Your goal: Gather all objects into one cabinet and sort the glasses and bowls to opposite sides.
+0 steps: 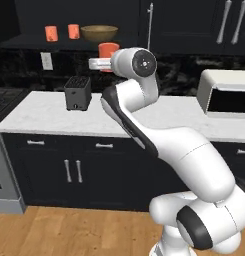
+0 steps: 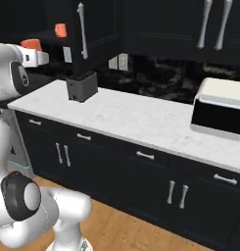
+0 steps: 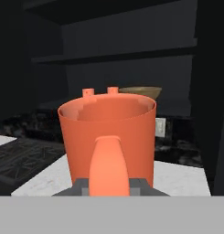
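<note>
The gripper (image 1: 98, 63) is clamped on an orange mug (image 1: 108, 50), which it holds upright in the air above the front of the worktop (image 1: 39, 115), to the right of the toaster; in the hand view the mug (image 3: 107, 137) stands just in front of the camera with its loop handle (image 3: 109, 164) turned toward the lens and the dark finger tips pressed at either side of the handle's foot; in the right base view the same mug (image 2: 31, 45) shows as an orange cap above the white hand.

Beneath and to the left, a black toaster (image 1: 77, 93) sits near the back edge of the white worktop, toward its left end; a pale microwave (image 1: 224, 94) stands at the right end.

Farther on and higher, the cabinet (image 1: 44, 44) is open, its door (image 2: 99, 29) with the long pale bar handle (image 2: 83, 30) swung out; on its dark shelf two more orange mugs stand side by side toward the left, one (image 1: 51, 33) just left of the other (image 1: 73, 31), slightly apart; the wooden bowl (image 1: 99, 33) rests on the same shelf just to their right, near the shelf's right end.
</note>
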